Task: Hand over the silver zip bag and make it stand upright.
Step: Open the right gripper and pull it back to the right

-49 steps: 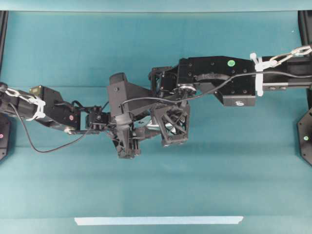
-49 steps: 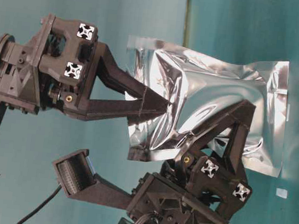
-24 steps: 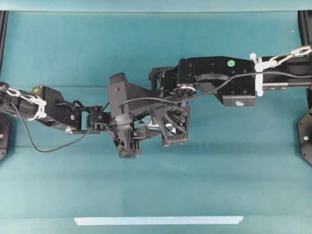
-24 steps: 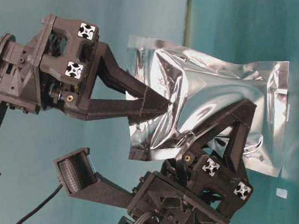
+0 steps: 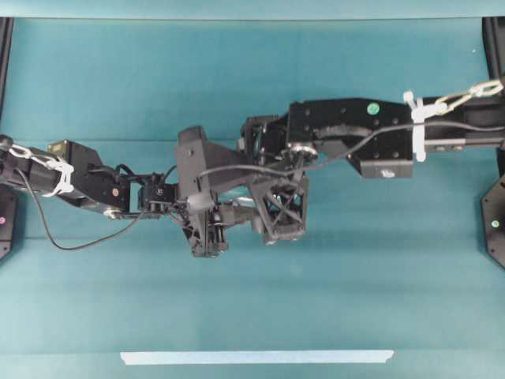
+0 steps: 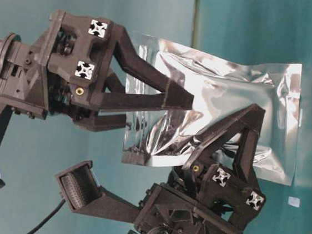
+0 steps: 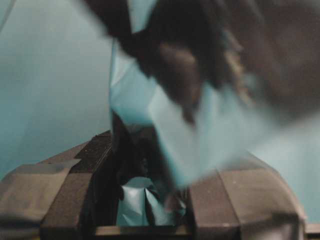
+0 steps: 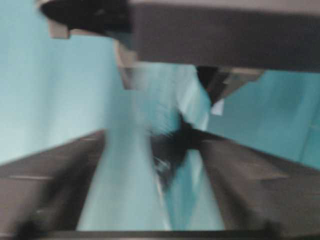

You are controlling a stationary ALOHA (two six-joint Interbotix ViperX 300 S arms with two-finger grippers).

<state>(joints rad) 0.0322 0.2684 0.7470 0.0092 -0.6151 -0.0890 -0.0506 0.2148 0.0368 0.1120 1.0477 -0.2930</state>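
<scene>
While you had both arms meeting over the middle of the teal table (image 5: 252, 79), the silver zip bag (image 6: 225, 96) was up between the two grippers, not lying flat on the cloth. In the table-level view its crinkled foil faced the camera. One short sealed edge sat at the right of that picture and the opposite end reached in among the black fingers.

Your right gripper (image 6: 156, 112) was released. Its jaws stood well apart, one finger crossing in front of the bag's upper part and the other spread away below it, so it had no pinch on the foil. Whether the upper finger brushed the bag, I could not tell. The right wrist view was too blurred to add anything.

Your left gripper (image 7: 150, 175) was grasping the bag. In the left wrist view a crumpled fold of silver foil sat squeezed in the narrow gap between its two fingers. In the table-level view one of its trussed fingers lay across the bag's lower face.

From overhead the bag was almost wholly hidden under the grippers. The pale tape strip (image 5: 256, 357) lay on the table near the bottom edge of that view, well apart from the arms.
</scene>
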